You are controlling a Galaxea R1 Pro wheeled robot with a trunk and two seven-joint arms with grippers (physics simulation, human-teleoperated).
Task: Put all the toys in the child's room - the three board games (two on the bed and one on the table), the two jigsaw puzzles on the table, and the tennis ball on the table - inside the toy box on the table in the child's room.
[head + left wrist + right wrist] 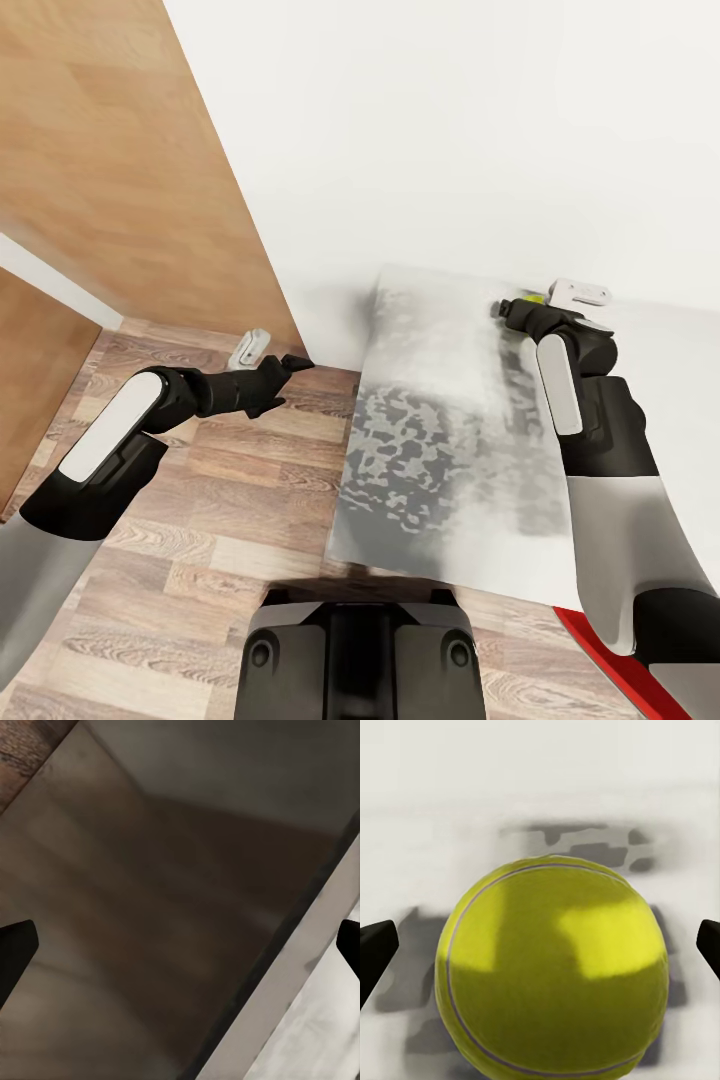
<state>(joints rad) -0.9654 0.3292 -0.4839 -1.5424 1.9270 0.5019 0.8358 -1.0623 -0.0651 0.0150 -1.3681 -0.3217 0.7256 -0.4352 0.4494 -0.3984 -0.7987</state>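
Note:
The tennis ball (555,967), bright yellow-green, looms large between the two dark fingertips (375,952) of my right gripper (540,952). That gripper is open, with one finger on each side and neither touching the ball. In the head view the tennis ball (533,297) peeks out at the far end of the pale grey mottled table (440,420), just beyond my right gripper (522,310). My left gripper (295,362) hangs open over the floor beside the table's left edge, holding nothing. The toy box, board games, jigsaw puzzles and bed are out of view.
A white wall (450,120) backs the table. A wooden panel (120,150) stands at the left above wood flooring (200,500). A red strip (600,645) lies on the floor at the lower right. My base (360,660) is close to the table's near end.

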